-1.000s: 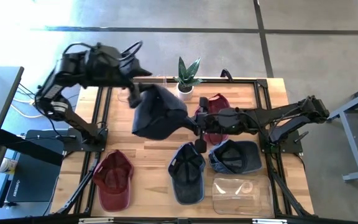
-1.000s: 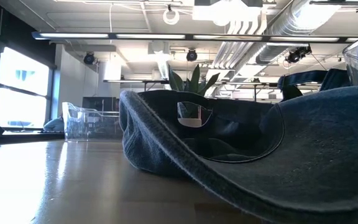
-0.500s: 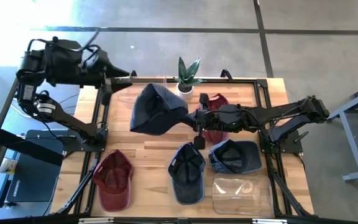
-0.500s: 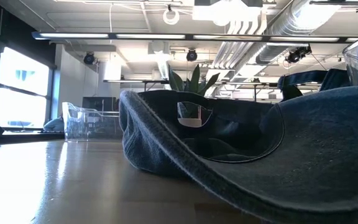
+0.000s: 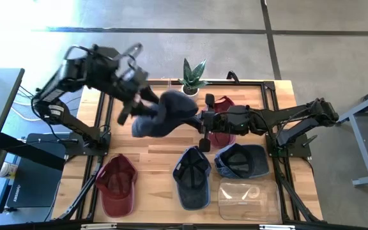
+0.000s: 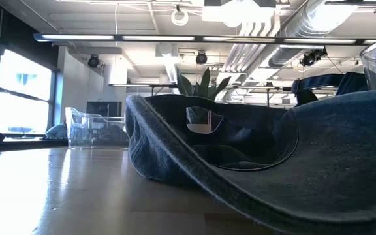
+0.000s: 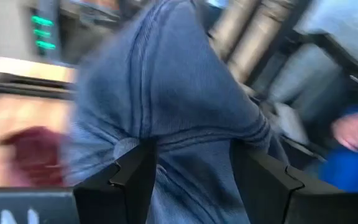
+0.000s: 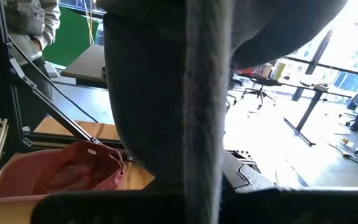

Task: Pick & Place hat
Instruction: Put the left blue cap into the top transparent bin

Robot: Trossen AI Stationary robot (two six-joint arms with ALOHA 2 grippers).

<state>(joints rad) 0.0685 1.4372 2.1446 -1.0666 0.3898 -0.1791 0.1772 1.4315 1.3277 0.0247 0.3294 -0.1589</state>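
Over the wooden table (image 5: 152, 150), only the right gripper (image 5: 200, 119) is clamping the blue hat (image 5: 168, 114), no writing legible.

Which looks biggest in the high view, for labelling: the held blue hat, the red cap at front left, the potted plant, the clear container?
1. Held blue hat
2. Clear container and red cap: look alike, not ranked
3. Potted plant

My left claw (image 5: 140, 107) reaches in from the far-left corner with its fingers (image 7: 128, 180) spread around bunched blue cloth, while my right arm stretches straight across from the right side, its right claw (image 5: 201, 121) clamped tight at mid-desk
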